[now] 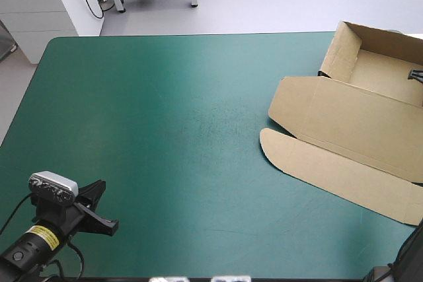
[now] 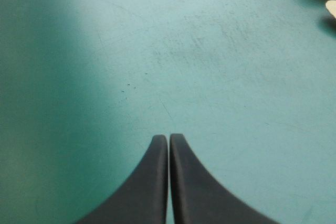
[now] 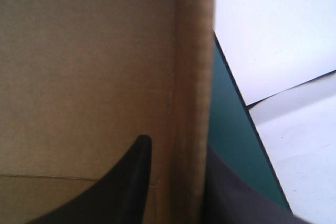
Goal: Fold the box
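The brown box (image 1: 344,117) lies at the table's right side as an open tray with its lid and rounded flap spread flat toward the middle. My right gripper (image 1: 416,74) is at the tray's right wall. In the right wrist view one black finger (image 3: 134,182) is inside the tray and the other sits outside the wall (image 3: 190,77), so the partly open gripper (image 3: 178,145) straddles the wall. My left gripper (image 1: 109,224) is held above the near left corner, far from the box. Its fingers (image 2: 169,136) meet in a point over bare cover, and a pale corner of the box (image 2: 329,9) shows far ahead.
The teal-green cover (image 1: 165,130) stretches bare between the left gripper and the box. A narrow strip of cover (image 3: 228,114) separates the tray wall from the table's right edge. A white cabinet (image 1: 39,4) stands beyond the far left corner.
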Controlling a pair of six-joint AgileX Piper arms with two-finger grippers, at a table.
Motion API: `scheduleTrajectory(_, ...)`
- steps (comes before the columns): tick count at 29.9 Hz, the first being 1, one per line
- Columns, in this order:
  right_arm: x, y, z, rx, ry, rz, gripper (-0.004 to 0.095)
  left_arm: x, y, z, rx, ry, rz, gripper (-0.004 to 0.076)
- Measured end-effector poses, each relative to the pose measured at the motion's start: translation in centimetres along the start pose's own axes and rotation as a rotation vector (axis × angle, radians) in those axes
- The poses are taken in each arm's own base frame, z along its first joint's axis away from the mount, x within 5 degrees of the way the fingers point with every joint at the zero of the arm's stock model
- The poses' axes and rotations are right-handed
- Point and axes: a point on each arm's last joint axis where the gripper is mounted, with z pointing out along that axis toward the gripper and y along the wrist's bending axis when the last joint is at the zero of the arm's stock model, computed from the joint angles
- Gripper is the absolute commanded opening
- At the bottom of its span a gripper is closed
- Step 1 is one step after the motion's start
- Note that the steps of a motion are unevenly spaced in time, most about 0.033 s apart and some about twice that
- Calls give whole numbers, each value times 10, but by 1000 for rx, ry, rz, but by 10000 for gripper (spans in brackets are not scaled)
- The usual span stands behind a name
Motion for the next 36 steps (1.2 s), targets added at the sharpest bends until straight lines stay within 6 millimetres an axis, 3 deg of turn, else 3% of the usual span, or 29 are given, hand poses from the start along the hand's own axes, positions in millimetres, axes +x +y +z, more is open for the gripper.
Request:
scheduleTrajectory(3,0,-1,-2,-2,3,-2,759,0,0,0,-2,0,3,-8)
scheduleTrajectory(7,-3,-3,-15,-1,11,-6,772,0,0,0,-2,0,3,-8)
scheduleTrajectory(10,-10,-3,-36,-6,-41,-4,730,0,0,0,-2,1,3,-8)
scheduleTrajectory(14,-16,6,-89,-61,-172,-19,604,1,0,0,-4,8,3,-8)
scheduleTrajectory(18,-8,21,-163,-158,-328,-62,303,1,0,0,-4,10,3,-8)
scheduleTrajectory(22,17,46,-225,-267,-440,-159,-26,1,0,0,0,12,-3,-8)
scheduleTrajectory(27,61,82,-248,-396,-424,-313,-16,1,0,0,5,13,-10,-8)
scheduleTrajectory(32,113,116,-246,-468,-372,-470,-16,1,0,0,5,13,-11,-8)
scheduleTrajectory(36,158,143,-256,-528,-406,-597,-15,1,0,0,5,13,-11,-8)
